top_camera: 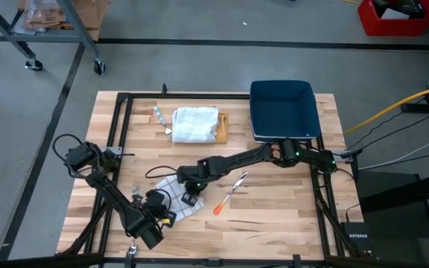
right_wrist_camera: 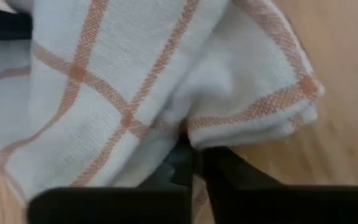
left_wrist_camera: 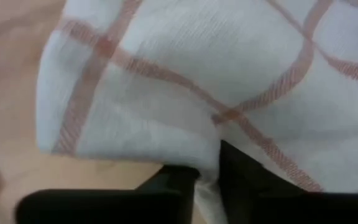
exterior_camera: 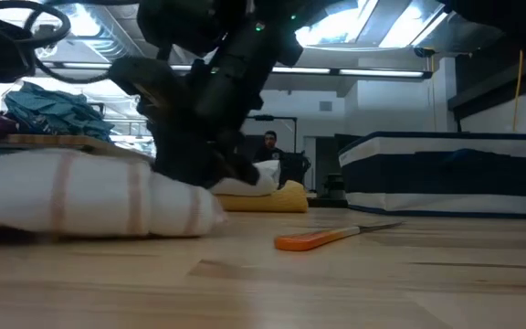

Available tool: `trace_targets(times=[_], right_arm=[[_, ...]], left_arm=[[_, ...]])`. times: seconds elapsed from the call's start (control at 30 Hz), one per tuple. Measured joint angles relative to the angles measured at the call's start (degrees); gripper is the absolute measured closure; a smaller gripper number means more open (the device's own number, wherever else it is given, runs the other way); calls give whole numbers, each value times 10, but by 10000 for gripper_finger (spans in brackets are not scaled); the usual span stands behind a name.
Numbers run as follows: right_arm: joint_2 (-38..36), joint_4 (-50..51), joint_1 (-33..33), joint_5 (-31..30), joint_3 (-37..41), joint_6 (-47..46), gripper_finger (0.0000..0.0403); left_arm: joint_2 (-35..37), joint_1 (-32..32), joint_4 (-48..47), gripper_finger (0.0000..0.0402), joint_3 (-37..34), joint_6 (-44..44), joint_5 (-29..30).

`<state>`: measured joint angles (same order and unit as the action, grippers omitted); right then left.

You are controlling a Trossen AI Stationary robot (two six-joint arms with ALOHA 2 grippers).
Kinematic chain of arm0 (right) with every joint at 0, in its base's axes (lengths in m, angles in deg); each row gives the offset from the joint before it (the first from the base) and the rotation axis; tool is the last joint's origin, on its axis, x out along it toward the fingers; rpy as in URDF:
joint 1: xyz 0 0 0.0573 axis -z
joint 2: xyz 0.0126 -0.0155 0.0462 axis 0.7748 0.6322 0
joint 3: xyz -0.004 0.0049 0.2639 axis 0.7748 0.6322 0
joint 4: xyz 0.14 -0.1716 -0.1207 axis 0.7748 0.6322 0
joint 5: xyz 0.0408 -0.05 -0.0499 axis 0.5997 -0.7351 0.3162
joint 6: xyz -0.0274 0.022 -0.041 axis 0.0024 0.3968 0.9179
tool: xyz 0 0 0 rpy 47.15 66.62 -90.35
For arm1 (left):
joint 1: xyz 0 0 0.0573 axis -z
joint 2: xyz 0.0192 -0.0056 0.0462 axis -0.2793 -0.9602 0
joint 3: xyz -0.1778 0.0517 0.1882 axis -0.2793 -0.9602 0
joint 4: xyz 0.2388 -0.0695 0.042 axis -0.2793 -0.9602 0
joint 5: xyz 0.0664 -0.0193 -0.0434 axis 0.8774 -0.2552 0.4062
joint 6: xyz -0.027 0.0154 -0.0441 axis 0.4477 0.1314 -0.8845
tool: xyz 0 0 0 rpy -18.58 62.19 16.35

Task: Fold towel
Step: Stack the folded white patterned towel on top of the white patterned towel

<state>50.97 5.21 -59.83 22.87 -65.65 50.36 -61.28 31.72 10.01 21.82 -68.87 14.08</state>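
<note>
- On the left front part of the wooden slat table, the left gripper is low at the near edge of the white towel with thin orange-red checks; its dark fingers are pressed together on a fold of the cloth, as the left wrist view shows.
- Towel itself lies bunched on the table between the two grippers, left of the table's middle; in the low view it is a soft white roll resting on the wood.
- Just right of it, the right gripper reaches in from the right side with its long dark arm and stands at the far edge of the same towel; in the right wrist view its fingers are closed narrow on the hemmed edge of the cloth.
- Right of the towel, a knife with an orange handle and a metal blade lies flat on the wood, apart from the cloth.
- Farther back, a crumpled white cloth rests on a small wooden board.
- At the far right corner stands a navy and white striped rectangular fabric bin.
- Behind the table, in the low view, a person is in the room.
</note>
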Motion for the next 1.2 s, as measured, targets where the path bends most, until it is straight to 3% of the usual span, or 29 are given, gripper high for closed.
trace_targets(times=[0.07,0.17,0.27,0.43,0.7,0.97,1.2], right_arm=[[2,-29,0,8,1,9,390],[4,-67,-4,10,2,10,372],[2,-76,-4,10,3,10,364],[-9,-67,-3,-17,4,13,391],[-28,-50,5,-63,3,13,378],[-60,0,20,-131,3,29,391],[-81,39,47,-142,2,29,385]], left_arm=[[0,-1,-2,374,0,14,14],[-1,-5,-8,393,-1,21,32],[-1,-11,-31,388,-1,20,42],[5,-24,-62,396,4,27,51],[26,-70,-64,396,5,139,66],[45,-116,-75,398,5,203,100],[62,-159,-102,397,5,251,134]])
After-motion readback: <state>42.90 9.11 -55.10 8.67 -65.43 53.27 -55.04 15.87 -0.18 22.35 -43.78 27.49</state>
